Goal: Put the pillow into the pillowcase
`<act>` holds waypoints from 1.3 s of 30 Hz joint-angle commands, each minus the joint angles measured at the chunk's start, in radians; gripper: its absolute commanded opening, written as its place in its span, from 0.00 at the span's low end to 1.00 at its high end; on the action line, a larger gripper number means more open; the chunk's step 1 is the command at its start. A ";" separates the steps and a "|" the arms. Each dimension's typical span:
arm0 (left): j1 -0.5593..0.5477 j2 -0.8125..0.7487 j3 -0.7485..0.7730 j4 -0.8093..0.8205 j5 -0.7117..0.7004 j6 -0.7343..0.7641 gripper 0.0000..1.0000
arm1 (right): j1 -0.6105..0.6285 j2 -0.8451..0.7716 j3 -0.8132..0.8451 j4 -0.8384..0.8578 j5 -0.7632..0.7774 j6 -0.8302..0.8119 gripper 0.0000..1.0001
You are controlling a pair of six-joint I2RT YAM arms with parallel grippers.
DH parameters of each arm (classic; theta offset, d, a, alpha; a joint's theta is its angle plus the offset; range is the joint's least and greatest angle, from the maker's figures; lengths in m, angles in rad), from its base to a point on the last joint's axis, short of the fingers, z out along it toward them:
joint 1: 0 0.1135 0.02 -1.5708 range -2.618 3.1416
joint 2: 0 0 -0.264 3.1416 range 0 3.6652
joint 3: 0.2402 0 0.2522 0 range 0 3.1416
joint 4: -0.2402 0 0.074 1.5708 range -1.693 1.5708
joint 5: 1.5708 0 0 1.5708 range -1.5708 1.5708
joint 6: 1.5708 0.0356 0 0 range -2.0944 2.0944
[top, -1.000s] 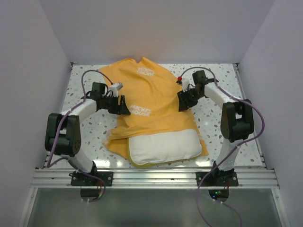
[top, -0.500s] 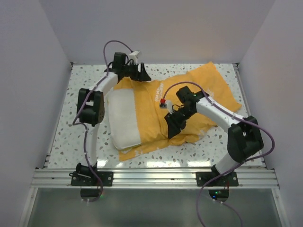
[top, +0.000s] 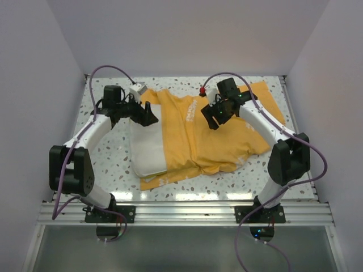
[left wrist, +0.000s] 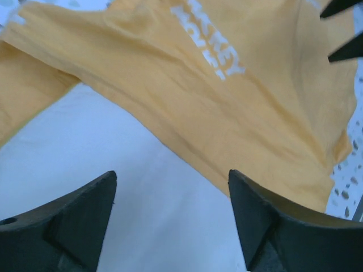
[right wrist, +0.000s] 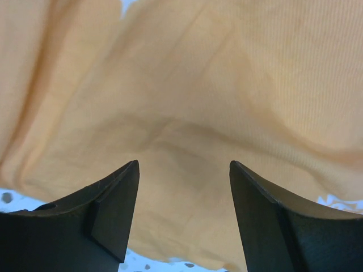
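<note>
Table [top: 249, 178]: one speckled top, with everything lying on it.

Pillowcase [top: 221, 136]: one. This orange cloth is spread over the middle and right of the table, with its open mouth facing left and drawn over the right part of the pillow.

How the pillowcase will handle: it looks thin, limp and light, so expect it to bunch and slide rather than keep a shape. Pinch the hem at the mouth, near a corner, and take the top layer only.

Pillow [top: 146, 148]: one, cream-white and plump. Its left part lies bare outside the mouth, and the rest is under the orange cloth.

How the pillow will handle: it looks soft, squashy and bulky but not heavy, and it will likely drag against the cloth inside. Press on the bare left end, or nip a corner.

Progress: by my reading you are partway there — a good share of the pillow is not yet covered.

Left gripper [top: 149, 115]: one, with its jaws apart and nothing in them. It is over the pillow's far end, just beside the hem.

Right gripper [top: 211, 120]: one, with its jaws apart and holding nothing. It is over the far middle of the pillowcase, clear above the cloth.
</note>
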 commanded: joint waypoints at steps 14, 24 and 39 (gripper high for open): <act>-0.011 0.042 -0.226 -0.010 -0.033 0.091 0.80 | 0.024 0.198 0.077 0.054 0.000 -0.089 0.00; -0.016 0.141 -0.205 0.179 0.128 -0.114 0.71 | 0.173 0.057 0.099 0.077 -0.413 0.170 0.00; -0.353 -0.510 -0.534 -0.185 -0.284 0.831 1.00 | 0.052 -0.258 -0.245 -0.268 0.086 -0.180 0.82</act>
